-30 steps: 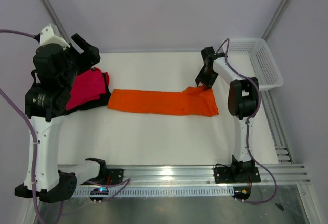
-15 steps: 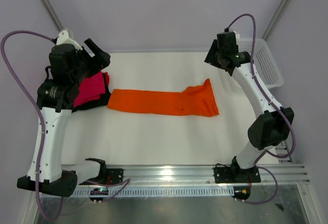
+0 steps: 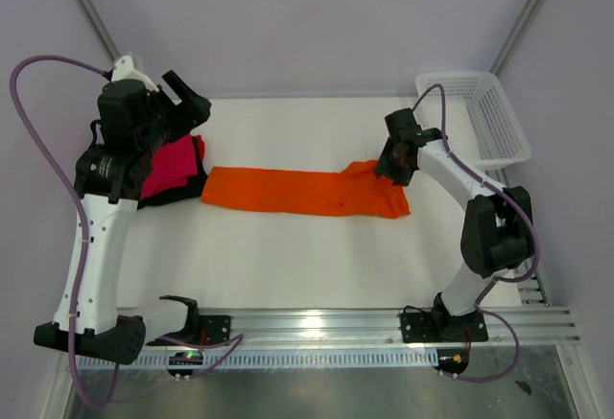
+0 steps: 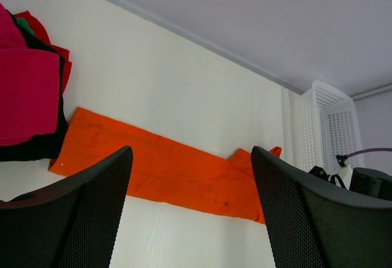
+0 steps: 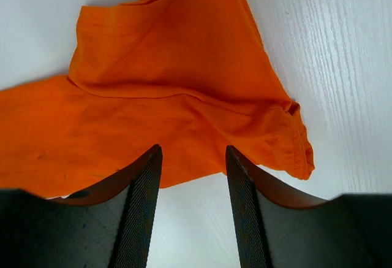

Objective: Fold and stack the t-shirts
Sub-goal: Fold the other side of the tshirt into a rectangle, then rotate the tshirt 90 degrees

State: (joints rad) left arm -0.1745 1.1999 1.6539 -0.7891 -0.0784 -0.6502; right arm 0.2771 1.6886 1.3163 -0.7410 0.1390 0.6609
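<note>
— Anything new on the right?
— Yes; up near the white plastic mesh basket (image 3: 489, 117) half a second back, now down again with the right gripper (image 3: 391, 168) low over the right end of the bright orange cloth t-shirt (image 3: 302, 192); that shirt lying as a long flat strip across the middle of the white table (image 3: 288, 256).
— Pinching cloth?
— No; spread apart in the wrist view, with orange fabric and bare table showing between the fingers (image 5: 138, 206); nothing caught; reads as a let-go and a fresh approach.
— And the shirt itself?
— Disturbed only at that end; a raised peak there a moment ago, still there now; the rest unmoved.
— Left side?
— Held high at the far left with the left gripper (image 3: 184, 96) spread wide on nothing; hardly shifted lately; below it, the folded magenta-pink shirt (image 3: 168, 162) on top of the black shirt (image 4: 37, 148), just beside the strip's left end.
— Meaning for the job?
— Probably at least four stacked; orange only part-folded, narrowed but not yet squared; likely next, a grip on the rumpled right end and a fold leftward; better flattened first, or a lumpy stack.
</note>
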